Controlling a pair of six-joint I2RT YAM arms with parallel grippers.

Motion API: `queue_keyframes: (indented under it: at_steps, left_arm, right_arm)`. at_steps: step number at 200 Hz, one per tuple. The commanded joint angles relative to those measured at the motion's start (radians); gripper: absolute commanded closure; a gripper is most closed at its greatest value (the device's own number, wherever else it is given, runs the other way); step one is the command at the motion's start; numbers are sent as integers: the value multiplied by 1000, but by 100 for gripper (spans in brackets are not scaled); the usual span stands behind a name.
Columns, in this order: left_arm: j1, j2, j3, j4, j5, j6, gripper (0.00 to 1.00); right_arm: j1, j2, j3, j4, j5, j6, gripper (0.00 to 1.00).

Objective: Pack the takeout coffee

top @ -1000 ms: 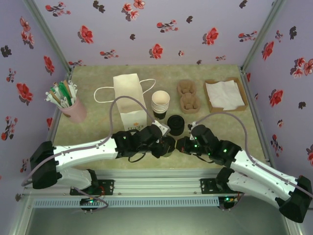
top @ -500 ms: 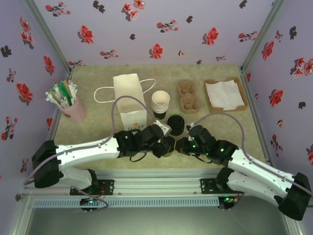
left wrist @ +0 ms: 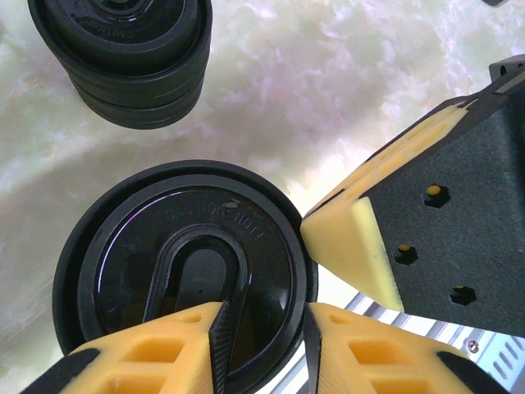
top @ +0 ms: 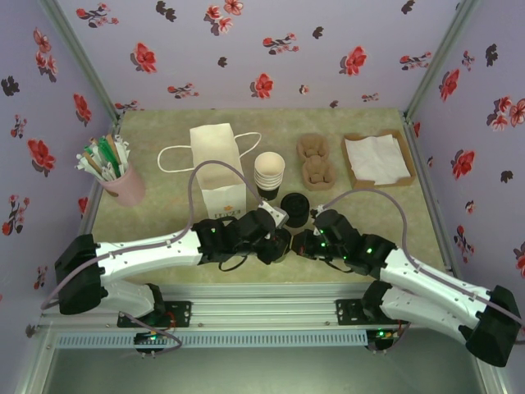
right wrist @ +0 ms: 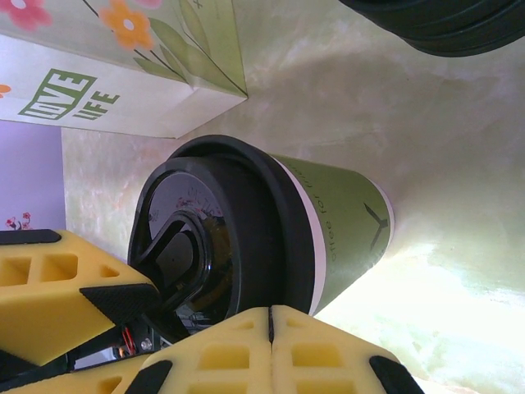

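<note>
The takeout coffee [right wrist: 344, 222] stands near the table's front edge, an olive-green paper cup with a black lid [left wrist: 164, 263]. My left gripper [left wrist: 264, 328] is part open at the lid. In the top view the left gripper [top: 275, 245] covers most of the cup. My right gripper [right wrist: 271, 316] is shut with nothing between its fingers. Its closed tip [left wrist: 349, 238] presses against the side of the lid from the right. From above, the right gripper [top: 302, 243] meets the left one over the cup.
A white paper bag [top: 217, 168] stands behind the left arm. A stack of cups [top: 269, 174] and a stack of black lids [top: 294, 208] sit just beyond the grippers. Farther back are brown cup carriers [top: 316, 160], a napkin tray [top: 377, 160] and a pink holder [top: 115, 176].
The right gripper has edged slightly left, closer against the cup's lid. The left gripper stays part open and has barely moved.
</note>
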Motion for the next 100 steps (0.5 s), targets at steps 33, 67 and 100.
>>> queue_keyframes:
  at_steps: [33, 67, 100]
  left_arm:
    - [10, 14, -26, 18, 5, 1, 68]
    - [15, 1, -54, 33, 5, -12, 68]
    - [22, -21, -85, 50, 5, -22, 69]
  right_arm:
    - [42, 102, 3, -135, 36, -8, 100]
    - [51, 136, 12, -136, 50, -11, 100]
    - [55, 169, 16, -135, 53, -14, 100]
